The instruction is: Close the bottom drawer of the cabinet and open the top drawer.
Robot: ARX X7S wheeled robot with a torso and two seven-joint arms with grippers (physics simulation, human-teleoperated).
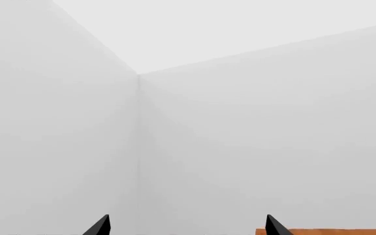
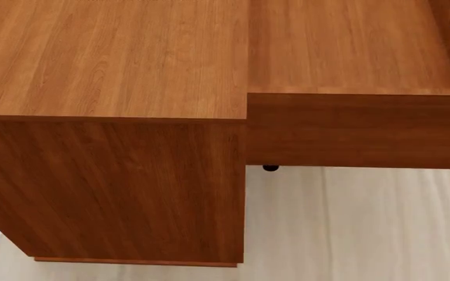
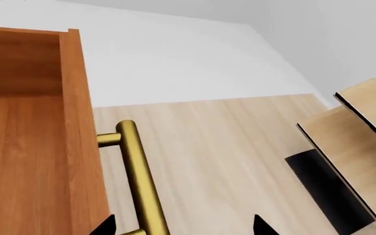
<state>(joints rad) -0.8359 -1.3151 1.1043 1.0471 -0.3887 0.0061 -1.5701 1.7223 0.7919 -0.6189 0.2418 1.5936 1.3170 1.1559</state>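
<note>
Here, left wrist view: your left gripper (image 1: pixel 184 230) pointed at blank walls, fingers spread, holding nothing. Head view: the cabinet (image 2: pixel 108 146) stood left, top drawer (image 2: pixel 350 64) pulled far out; bottom drawer wasn't visible. Right wrist view: your right gripper (image 3: pixel 182 229) was open astride the brass handle (image 3: pixel 139 176), not clamped. Likely the opening step was finishing; next, release and withdraw.

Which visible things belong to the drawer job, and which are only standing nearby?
For the job:
- cabinet
- pulled-out top drawer
- its brass handle
- right gripper, open beside the handle

Only nearby:
- pale plywood stand
- left gripper, open, facing the wall

The bottom drawer is hidden.
</note>
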